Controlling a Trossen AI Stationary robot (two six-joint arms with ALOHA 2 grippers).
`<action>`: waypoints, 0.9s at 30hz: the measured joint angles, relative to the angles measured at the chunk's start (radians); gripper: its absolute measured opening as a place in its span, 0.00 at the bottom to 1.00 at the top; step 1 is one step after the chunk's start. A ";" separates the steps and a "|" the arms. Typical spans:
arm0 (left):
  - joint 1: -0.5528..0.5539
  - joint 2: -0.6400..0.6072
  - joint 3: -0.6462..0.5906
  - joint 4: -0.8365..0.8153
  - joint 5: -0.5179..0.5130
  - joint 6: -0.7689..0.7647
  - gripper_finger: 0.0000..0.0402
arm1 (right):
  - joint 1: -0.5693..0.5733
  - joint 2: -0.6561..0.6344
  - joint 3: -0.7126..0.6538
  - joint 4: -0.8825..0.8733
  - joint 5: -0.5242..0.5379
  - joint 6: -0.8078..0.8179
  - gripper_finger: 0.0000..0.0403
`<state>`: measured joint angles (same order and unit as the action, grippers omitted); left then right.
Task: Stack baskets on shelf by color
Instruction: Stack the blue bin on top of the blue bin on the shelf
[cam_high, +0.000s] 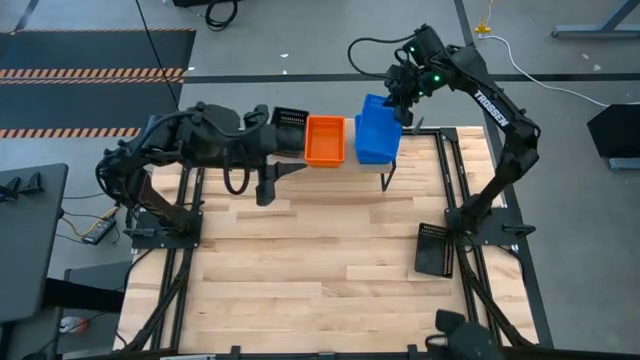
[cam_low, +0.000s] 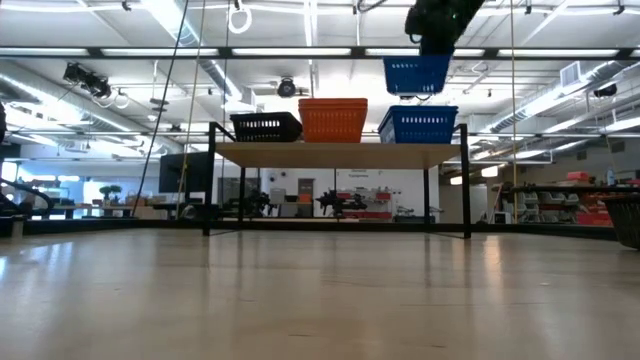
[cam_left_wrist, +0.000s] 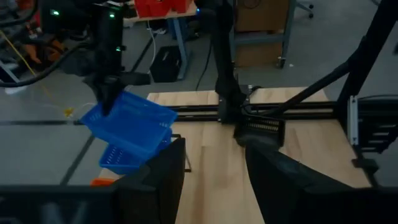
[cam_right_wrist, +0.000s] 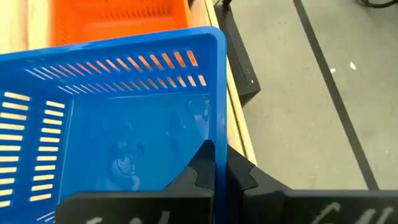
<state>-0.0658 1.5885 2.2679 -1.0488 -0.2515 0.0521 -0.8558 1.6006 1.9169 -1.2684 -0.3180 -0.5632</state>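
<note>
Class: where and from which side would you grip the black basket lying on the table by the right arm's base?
Probably a long wall's top rim of the black basket, from straight above: it lies flat, seemingly open side up, rim exposed.

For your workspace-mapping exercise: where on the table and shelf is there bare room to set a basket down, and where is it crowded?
Free: the wide table between both arm bases, in front of the shelf; one black basket lies near its right edge. Crowded: the shelf top carries black, orange and blue baskets, and the right gripper holds another blue basket above.
</note>
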 joint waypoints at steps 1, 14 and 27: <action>0.000 0.001 -0.001 0.002 0.004 -0.014 0.43 | -0.011 0.011 0.000 -0.002 -0.002 -0.022 0.01; 0.009 0.001 -0.001 -0.003 0.013 -0.048 0.43 | -0.054 0.118 0.000 -0.018 -0.094 -0.153 0.01; 0.038 0.001 -0.001 -0.005 0.009 -0.044 0.43 | -0.053 0.182 -0.001 -0.022 -0.043 -0.203 0.08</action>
<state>-0.0278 1.5898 2.2669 -1.0533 -0.2424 0.0086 -0.9092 1.7828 1.9163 -1.2904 -0.3607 -0.7662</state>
